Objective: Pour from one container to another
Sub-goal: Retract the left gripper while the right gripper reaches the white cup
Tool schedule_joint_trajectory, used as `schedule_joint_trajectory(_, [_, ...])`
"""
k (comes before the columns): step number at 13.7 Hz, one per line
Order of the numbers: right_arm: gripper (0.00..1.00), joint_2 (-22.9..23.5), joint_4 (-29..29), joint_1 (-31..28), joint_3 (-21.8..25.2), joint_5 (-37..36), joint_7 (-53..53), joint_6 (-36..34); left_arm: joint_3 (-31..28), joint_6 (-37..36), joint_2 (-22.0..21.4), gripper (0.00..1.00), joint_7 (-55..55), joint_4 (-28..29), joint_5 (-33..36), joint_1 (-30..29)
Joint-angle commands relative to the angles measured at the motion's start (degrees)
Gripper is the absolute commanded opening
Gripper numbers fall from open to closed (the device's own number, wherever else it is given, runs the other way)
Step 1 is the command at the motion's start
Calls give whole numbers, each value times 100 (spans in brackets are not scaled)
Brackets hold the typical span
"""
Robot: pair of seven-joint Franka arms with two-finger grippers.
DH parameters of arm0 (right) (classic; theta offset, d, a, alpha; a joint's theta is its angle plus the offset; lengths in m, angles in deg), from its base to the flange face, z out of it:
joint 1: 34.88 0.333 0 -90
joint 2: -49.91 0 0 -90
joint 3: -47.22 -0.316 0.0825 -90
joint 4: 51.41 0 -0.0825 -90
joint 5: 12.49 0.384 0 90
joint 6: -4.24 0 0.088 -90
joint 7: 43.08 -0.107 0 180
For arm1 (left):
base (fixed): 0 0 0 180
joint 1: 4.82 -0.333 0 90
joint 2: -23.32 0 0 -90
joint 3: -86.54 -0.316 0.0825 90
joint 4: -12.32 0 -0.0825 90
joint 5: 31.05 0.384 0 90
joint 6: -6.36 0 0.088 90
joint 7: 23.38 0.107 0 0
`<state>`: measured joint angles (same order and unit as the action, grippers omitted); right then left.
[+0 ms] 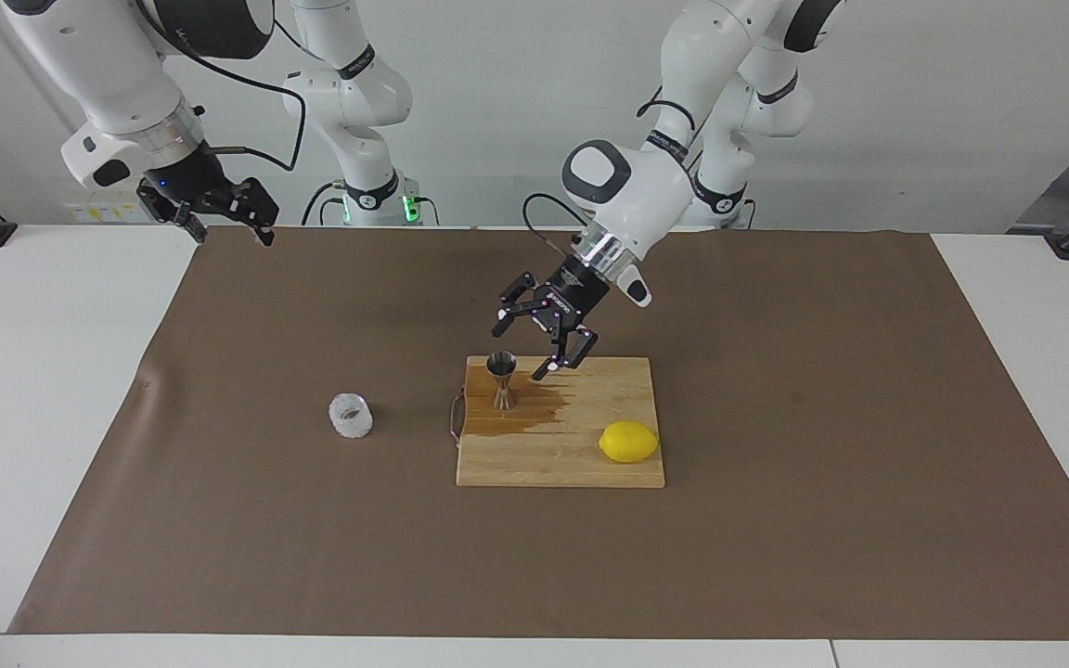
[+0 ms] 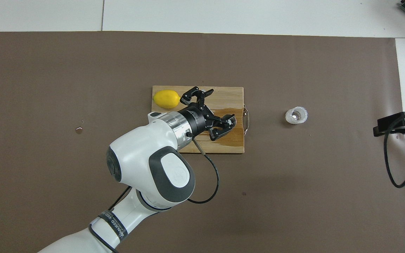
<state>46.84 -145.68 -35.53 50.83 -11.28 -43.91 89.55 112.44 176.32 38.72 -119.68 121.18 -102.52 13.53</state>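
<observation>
The whitish bumpy glass cup stands upright on the brown mat, toward the right arm's end of the table. The steel hourglass jigger stands upright on the wooden cutting board, at the board's end nearest the cup. My left gripper hangs open and empty over the board, just above and beside the jigger without touching it. In the overhead view one finger covers the jigger. My right gripper waits open in the air over the mat's edge at its own end.
A yellow lemon lies on the board's end toward the left arm. A dark wet patch spreads on the board around the jigger. A small drop sits on the mat toward the left arm's end.
</observation>
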Motion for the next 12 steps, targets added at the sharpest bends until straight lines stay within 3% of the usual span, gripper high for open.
schedule_joint_trajectory(1, [100,34,75,-85,-63,-16,-67,-76,-15,-1084,-310,100,24,267,919,-567])
schedule_joint_trajectory(8, [100,-36,84,-112,25,-16,46,-137,-41,-3134,-609,100,76,-4,4049,-1728])
schedule_joint_trajectory(12, [100,-98,4,-94,-1,2,2036,-68,-41,-3732,-582,100,733,-286,5711,-1939])
